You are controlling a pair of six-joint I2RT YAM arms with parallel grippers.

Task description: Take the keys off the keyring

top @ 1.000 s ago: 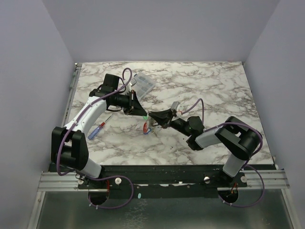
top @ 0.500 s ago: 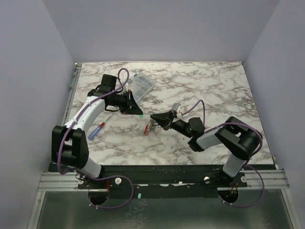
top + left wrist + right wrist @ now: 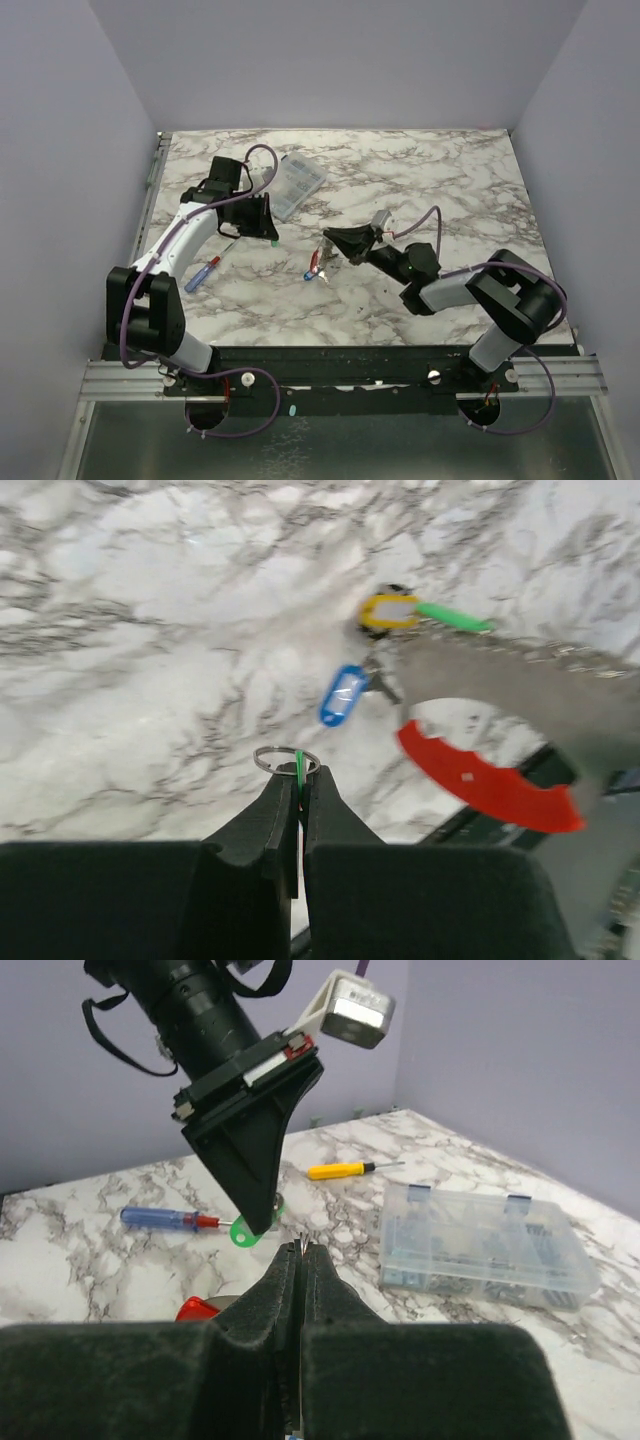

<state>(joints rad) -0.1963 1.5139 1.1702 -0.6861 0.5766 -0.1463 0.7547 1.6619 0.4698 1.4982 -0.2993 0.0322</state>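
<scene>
My left gripper [image 3: 271,235] [image 3: 299,780] is shut on a green-tagged key [image 3: 298,764], with its small wire ring [image 3: 262,760] sticking out past the fingertips. In the right wrist view the green tag [image 3: 244,1229] hangs under the left gripper's tip. About a gripper's length to the right, my right gripper [image 3: 329,240] [image 3: 311,1250] is shut on the thin metal keyring. Below it hang the red fob [image 3: 488,791] [image 3: 313,262], a blue-tagged key [image 3: 343,694], a yellow-tagged key [image 3: 388,610] and another green tag [image 3: 455,617].
A clear plastic box [image 3: 297,183] [image 3: 485,1245] lies at the back, beyond the left gripper. A red-and-blue screwdriver [image 3: 203,273] [image 3: 165,1219] lies at the left under the left arm. A yellow-handled screwdriver [image 3: 348,1169] lies near the box.
The two grippers were tip to tip; the left one has pulled away to the left with the green-tagged key. The right one has shifted slightly right with the keyring.
</scene>
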